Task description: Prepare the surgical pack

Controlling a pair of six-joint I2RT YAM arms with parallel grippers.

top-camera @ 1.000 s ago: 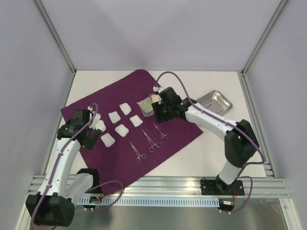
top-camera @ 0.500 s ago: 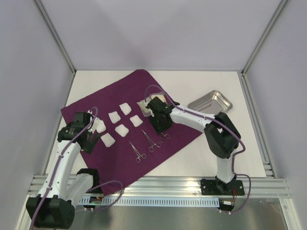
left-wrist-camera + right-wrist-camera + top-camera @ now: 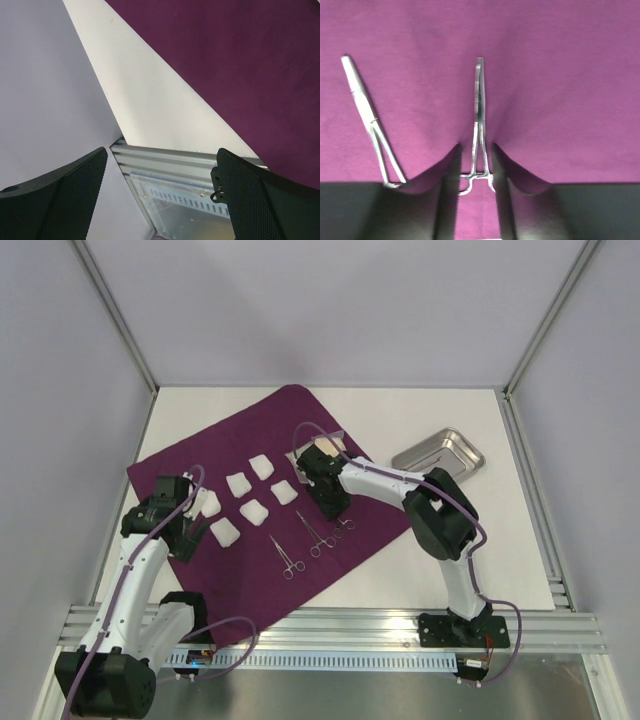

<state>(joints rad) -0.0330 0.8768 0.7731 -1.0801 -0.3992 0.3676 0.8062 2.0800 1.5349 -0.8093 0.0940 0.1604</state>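
Note:
The deep-purple cloth (image 3: 250, 440) lies spread on the table with several white gauze squares (image 3: 254, 511) and three metal forceps on it. My right gripper (image 3: 337, 515) (image 3: 476, 165) is low over the rightmost forceps (image 3: 478, 100). Its fingers (image 3: 451, 200) are closed in against both sides of the ring handles, and the forceps lies flat on the cloth. A second forceps (image 3: 367, 115) (image 3: 312, 534) lies just to its left. My left gripper (image 3: 190, 528) (image 3: 162, 195) hangs wide open over the cloth's near left edge, holding nothing. The steel tray (image 3: 440, 452) sits at the right, off the cloth.
A clear packet (image 3: 302, 457) shows partly behind the right arm near the cloth's far side. The third forceps (image 3: 286, 556) lies nearer the front. The aluminium rail (image 3: 170, 162) runs along the table's near edge, and frame posts stand at the corners.
My right gripper moved from the packet down over the rightmost forceps, and its jaws narrowed onto the handles. The left arm barely moved.

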